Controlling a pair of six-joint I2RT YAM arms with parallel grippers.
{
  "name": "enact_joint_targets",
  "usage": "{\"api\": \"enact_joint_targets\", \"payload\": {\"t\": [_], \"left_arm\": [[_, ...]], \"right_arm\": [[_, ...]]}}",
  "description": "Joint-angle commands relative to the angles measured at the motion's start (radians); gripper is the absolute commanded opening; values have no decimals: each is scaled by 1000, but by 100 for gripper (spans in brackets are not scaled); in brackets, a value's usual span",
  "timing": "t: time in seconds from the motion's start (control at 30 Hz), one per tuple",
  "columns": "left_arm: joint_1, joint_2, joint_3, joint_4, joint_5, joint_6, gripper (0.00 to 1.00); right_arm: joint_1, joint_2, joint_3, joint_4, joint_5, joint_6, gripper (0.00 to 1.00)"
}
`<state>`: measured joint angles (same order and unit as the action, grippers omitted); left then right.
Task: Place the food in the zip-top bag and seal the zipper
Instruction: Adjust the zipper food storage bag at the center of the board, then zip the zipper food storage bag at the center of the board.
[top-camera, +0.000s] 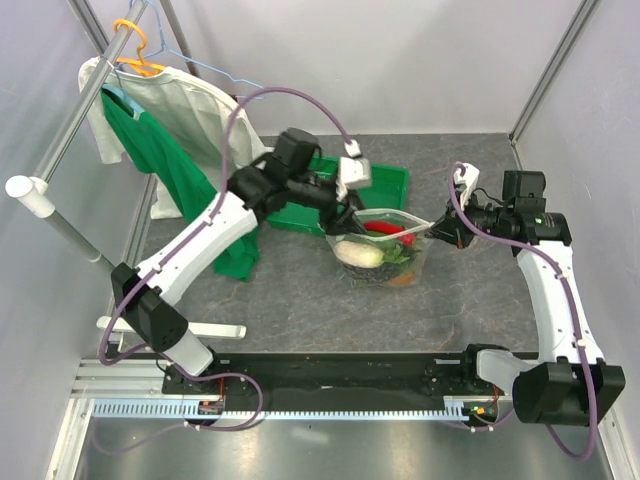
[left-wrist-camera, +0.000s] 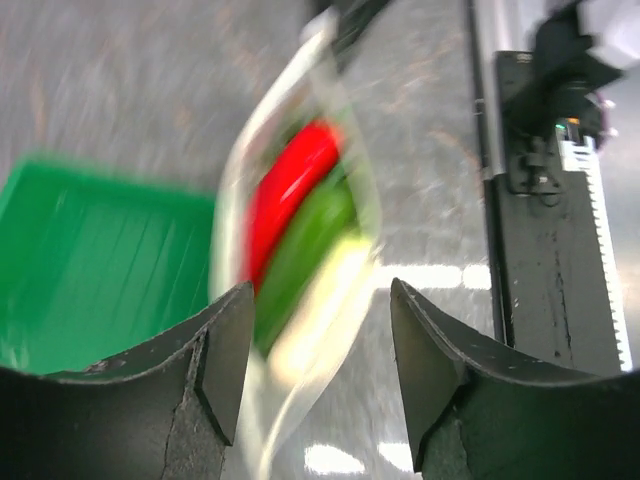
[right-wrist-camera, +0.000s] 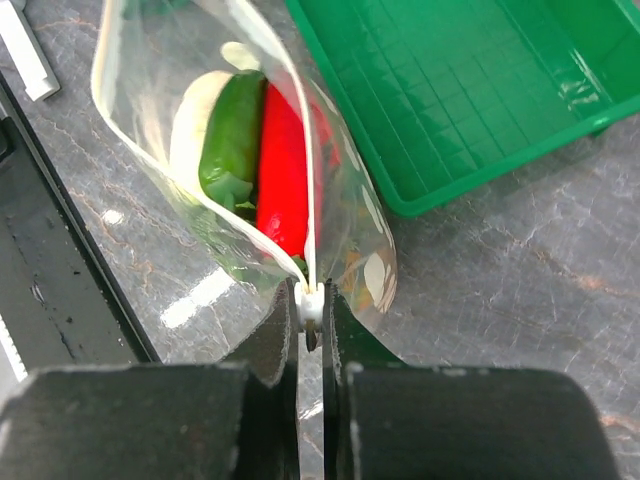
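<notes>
Grey mottled tabletop (top-camera: 300, 300). The clear dotted zip-top bag (right-wrist-camera: 140, 90) held toy produce (right-wrist-camera: 283, 170), mouth unsealed. The right gripper (right-wrist-camera: 312, 312) pinched the zipper (right-wrist-camera: 311, 220) end. The left gripper (left-wrist-camera: 318, 330) stood wide, the bag just ahead. Judged next: grip the mouth and draw the zipper shut.

No legible text, label, brand, number or sign is present in any of the three views.

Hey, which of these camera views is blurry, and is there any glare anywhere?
Left wrist view: motion-smeared, the zip-top bag and green tray streaked, only the left gripper's fingers crisp. Right wrist view: sharp, with bright glare patches on the table. Top external view: sharp except for the motion-blurred left gripper and wrist, and evenly lit, shadows soft.
</notes>
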<state>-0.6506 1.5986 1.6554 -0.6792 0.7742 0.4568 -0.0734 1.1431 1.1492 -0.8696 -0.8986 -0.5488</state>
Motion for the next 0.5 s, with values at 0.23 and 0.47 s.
{"api": "enact_joint_targets", "payload": {"t": [0.23,0.47], "left_arm": [[-256,116,34,315,-150,49,81],[-284,190,32,443,-223,86,81]], "right_arm": [[4,-54,-48,55,-114,-95,0],[4,-91,-81,23,-105,-177,0]]}}
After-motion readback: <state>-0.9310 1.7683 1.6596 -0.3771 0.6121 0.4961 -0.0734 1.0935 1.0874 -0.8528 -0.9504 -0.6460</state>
